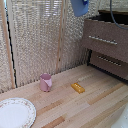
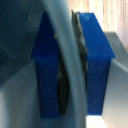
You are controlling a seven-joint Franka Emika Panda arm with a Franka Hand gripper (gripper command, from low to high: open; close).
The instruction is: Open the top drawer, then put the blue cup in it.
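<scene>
- The top drawer (image 1: pixel 103 39) stands pulled out from the dark-brown cabinet at the exterior view's right, its front pushed forward and its dark inside open to the top.
- A thin silver bar handle (image 1: pixel 102 40) runs across that drawer front.
- Below it sits the lower drawer (image 1: pixel 108 62), closed, with a like silver handle.
- At the top edge of the exterior view, a blue shape (image 1: pixel 80 6) hangs in the air above and just to the left of the open drawer; it is cut off by the frame, and I cannot tell whether it is the blue cup or part of the gripper.
- A thin dark cable (image 1: pixel 113 15) curves down beside it over the cabinet.
- The wrist view shows two blue pads (image 2: pixel 98 65) side by side with a narrow dark gap between them and a blurred grey band crossing in front; whether the gripper pinches anything cannot be told.
- On the wooden desk (image 1: pixel 95 100) a pink cup (image 1: pixel 45 82) stands upright, well apart from the cabinet.
- A yellow block (image 1: pixel 77 88) lies flat near the pink cup, between it and the cabinet.
- A white plate (image 1: pixel 15 113) with a patterned rim lies at the desk's near corner on the exterior view's left.
- Pale slatted blinds (image 1: pixel 40 35) hang behind the desk.
</scene>
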